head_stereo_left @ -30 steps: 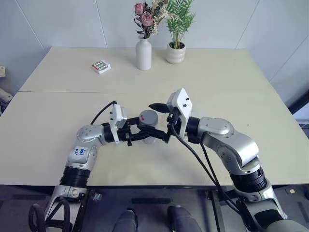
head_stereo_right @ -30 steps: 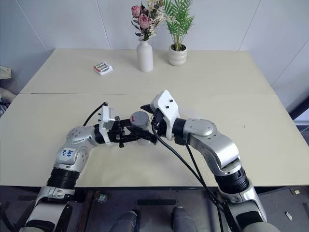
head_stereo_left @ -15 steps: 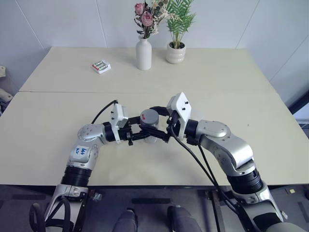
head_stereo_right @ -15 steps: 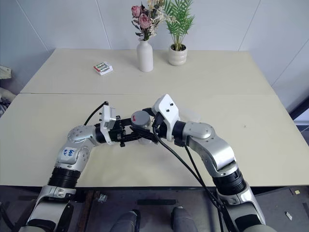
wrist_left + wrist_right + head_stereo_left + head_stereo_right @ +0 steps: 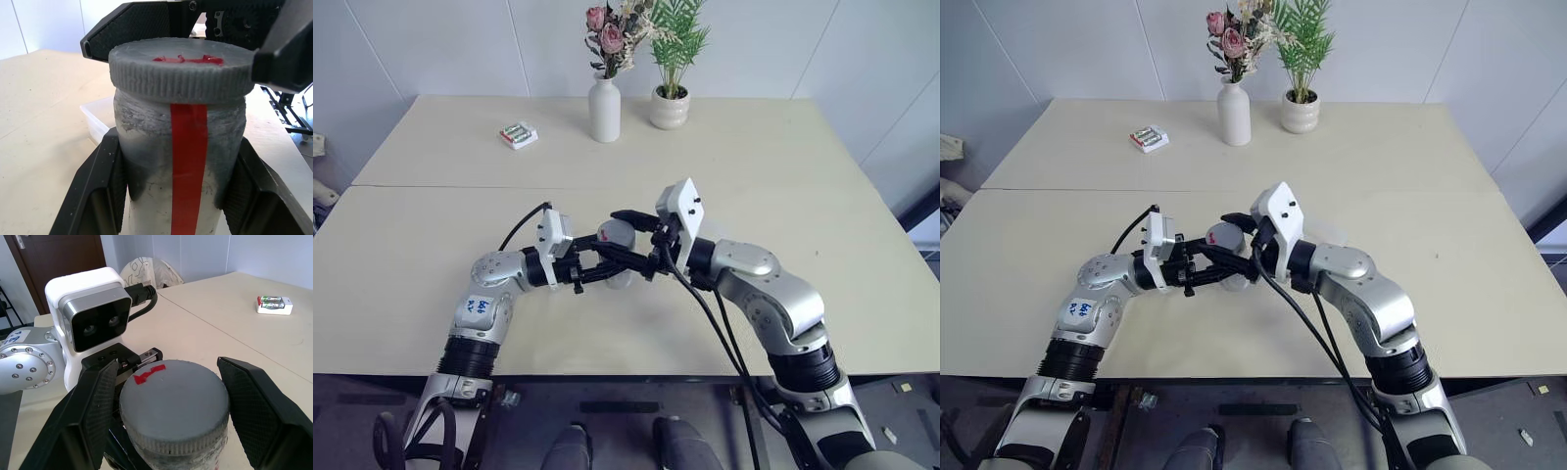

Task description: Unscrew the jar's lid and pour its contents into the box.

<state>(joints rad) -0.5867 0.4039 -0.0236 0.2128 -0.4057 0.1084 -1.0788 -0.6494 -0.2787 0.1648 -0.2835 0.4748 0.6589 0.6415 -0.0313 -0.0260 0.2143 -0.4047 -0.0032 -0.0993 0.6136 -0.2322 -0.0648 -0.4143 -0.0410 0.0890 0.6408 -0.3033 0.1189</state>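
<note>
Jar (image 5: 176, 147) upright, long axis vertical, lifted above counter (image 5: 431, 245) at mid front, clamped at body in left gripper (image 5: 176, 196) jaws. Lid (image 5: 173, 404) on top, still seated. Right gripper (image 5: 166, 416) jaws straddle lid rim from opposite side, closed, gripping it. Jar silvery-grey, scuffed, red stripe down side; lid ribbed grey, red mark. Box (image 5: 100, 117) clear, on counter to the right of jar.
</note>
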